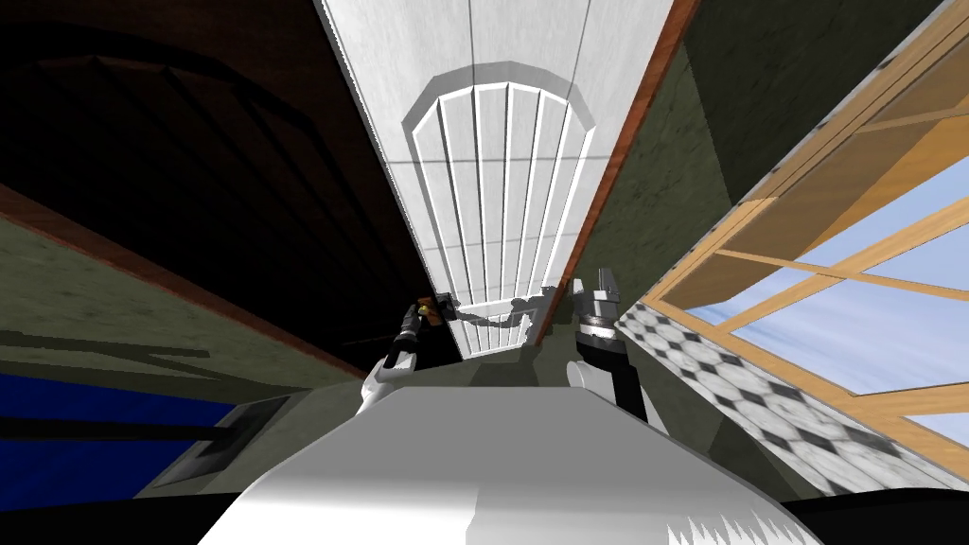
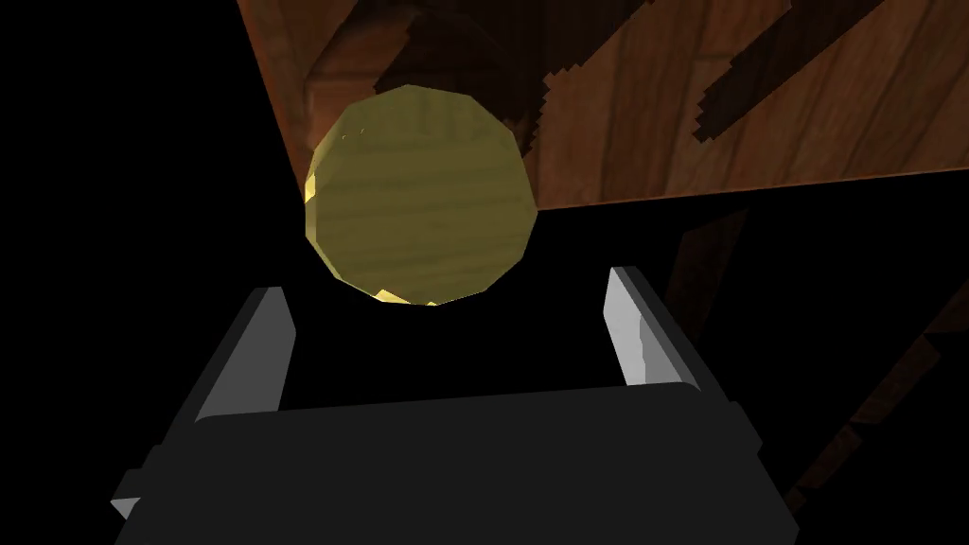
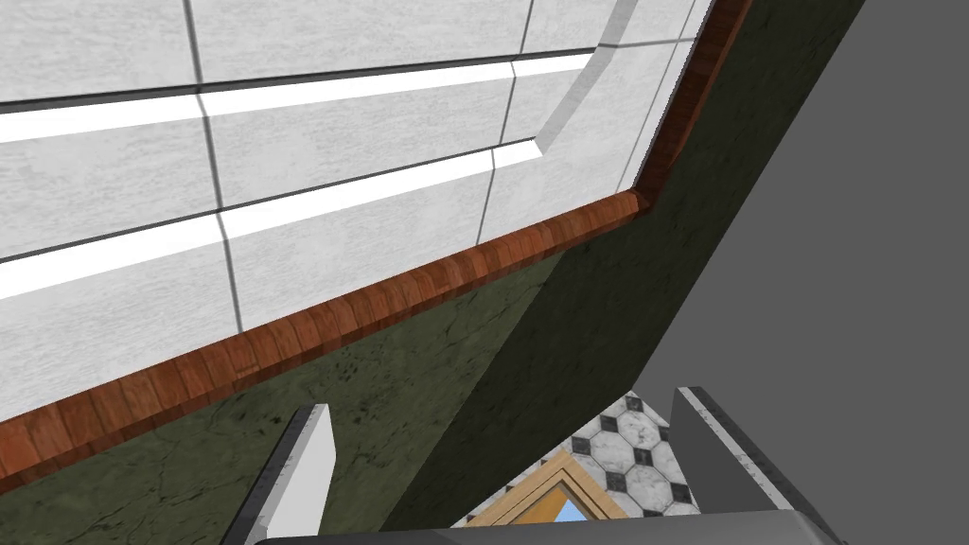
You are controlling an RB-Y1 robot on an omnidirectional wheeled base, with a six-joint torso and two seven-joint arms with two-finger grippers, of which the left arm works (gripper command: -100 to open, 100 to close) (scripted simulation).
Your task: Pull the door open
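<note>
At the door (image 1: 502, 170) edge, left gripper (image 2: 447, 284) with jaws apart short of the yellow knob (image 2: 421, 194): straddle it, clamp squarely, pull along the arc; right gripper (image 3: 503, 399) idle, jaws likewise apart.

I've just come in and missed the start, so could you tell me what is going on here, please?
The robot stands close to a white door. Its left gripper is open, with the round yellow knob just beyond its fingertips, not yet gripped. The right gripper is also open and holds nothing, near the door's brown frame on the other side.
</note>
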